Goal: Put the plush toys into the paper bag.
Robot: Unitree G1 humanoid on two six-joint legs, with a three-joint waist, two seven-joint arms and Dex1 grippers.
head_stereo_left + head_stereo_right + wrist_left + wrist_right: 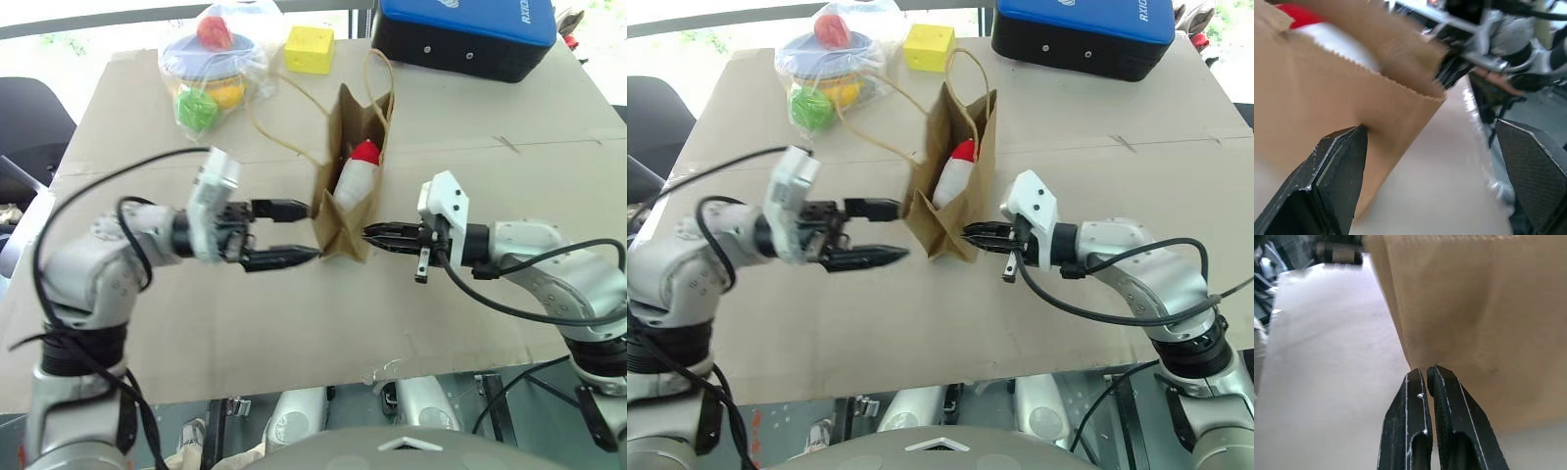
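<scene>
We see the paper bag [345, 201] standing upright near the middle of the cardboard-covered table [196, 333], its mouth open upward and its string handles [377, 73] looping out over the tabletop. Inside it rests the white plush toy [355, 178], its red part [364, 152] showing at the opening. We cannot make out a brown toy in these views.

The left gripper [294, 233] stands at the bag's left edge with its two black fingers spread wide, one above the other, the tips just beside or touching the paper; it has hold of nothing. In the left wrist view one finger [1334, 176] meets the bag's wall [1312, 98].

The right gripper [377, 235] points at the bag's lower right corner with its fingers pressed together. In the right wrist view the closed tips [1425, 377] lie against the bag's fold [1459, 308]; we cannot tell whether paper is pinched between them.

Farther back lie a clear plastic bag of coloured toys [211, 59], a yellow cube [309, 49] and a blue-and-black case [470, 34].
</scene>
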